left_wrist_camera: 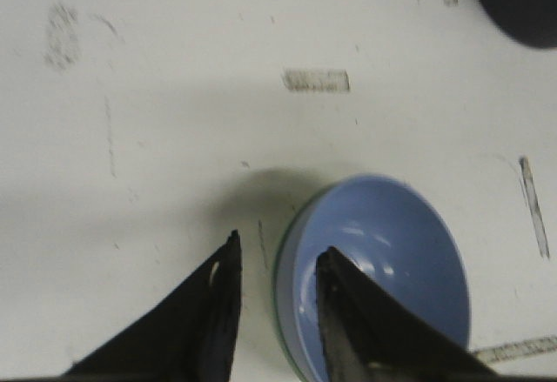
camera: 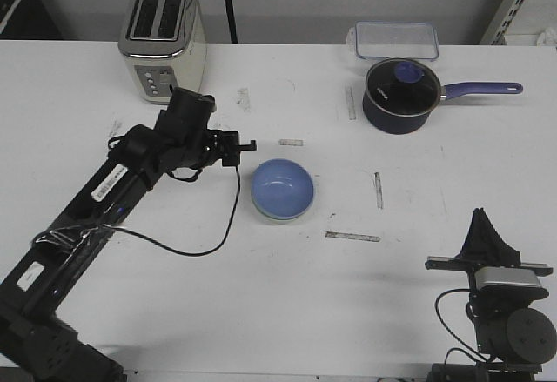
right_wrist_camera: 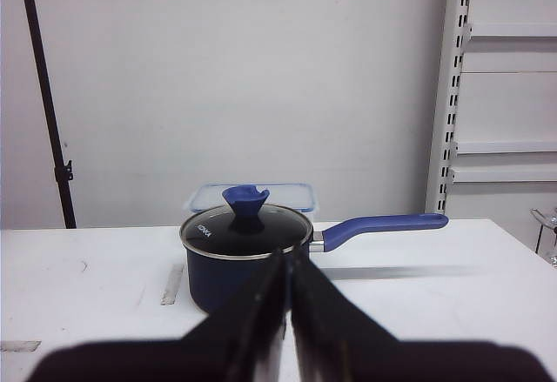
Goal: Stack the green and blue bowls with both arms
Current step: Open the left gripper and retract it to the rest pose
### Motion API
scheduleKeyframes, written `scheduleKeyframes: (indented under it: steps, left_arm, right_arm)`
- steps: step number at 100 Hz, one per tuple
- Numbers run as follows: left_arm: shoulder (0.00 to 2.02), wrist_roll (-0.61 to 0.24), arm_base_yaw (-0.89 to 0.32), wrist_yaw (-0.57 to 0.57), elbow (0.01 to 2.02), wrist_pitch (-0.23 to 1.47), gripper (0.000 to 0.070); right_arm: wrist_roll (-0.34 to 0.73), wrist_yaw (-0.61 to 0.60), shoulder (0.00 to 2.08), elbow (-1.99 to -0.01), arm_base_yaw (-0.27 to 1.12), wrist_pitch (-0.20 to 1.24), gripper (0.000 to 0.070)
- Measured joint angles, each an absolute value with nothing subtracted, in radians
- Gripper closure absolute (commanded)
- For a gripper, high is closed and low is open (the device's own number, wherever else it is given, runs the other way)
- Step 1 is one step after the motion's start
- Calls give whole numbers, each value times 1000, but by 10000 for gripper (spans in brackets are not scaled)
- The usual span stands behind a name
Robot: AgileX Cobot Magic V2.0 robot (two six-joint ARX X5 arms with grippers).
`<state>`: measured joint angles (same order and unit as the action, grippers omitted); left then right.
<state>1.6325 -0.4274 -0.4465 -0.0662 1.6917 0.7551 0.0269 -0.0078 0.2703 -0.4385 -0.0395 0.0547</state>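
- Front view: the blue bowl [camera: 283, 189] sits nested in the green bowl [camera: 277, 217] mid-table. The left gripper [camera: 249, 145] hovers at its ten o'clock; the right gripper [camera: 481, 223] is parked well apart at four o'clock.
- Left wrist view: the fingers [left_wrist_camera: 218, 312] stand parted, holding nothing, just beside the bowls' rim.
- Right wrist view: the jaws are pressed together, empty, facing the saucepan [right_wrist_camera: 248, 251].

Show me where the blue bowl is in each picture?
Front view: the blue bowl sits mid-table, nested in the green bowl, just right of the left gripper.
Left wrist view: low and right of centre, partly behind one finger.
Right wrist view: not in it.
Shared landmark: the saucepan, a dark corner in the left wrist view, central in the right.
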Motion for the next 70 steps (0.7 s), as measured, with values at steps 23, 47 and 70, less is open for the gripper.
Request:
scheduleKeyframes:
  steps: [23,47,70]
  left_arm:
    - [1464,-353,-376,-32,1481,544,542]
    - [1229,-216,-272,-32,1179,264,614]
    - [989,-88,-168,-32,838,-24,665]
  right_arm:
    - [27,-8,270,-439,-39,55,697]
    - [27,-8,270,-439,-39,55,697]
    - [27,-8,270,-439,-39,55,697]
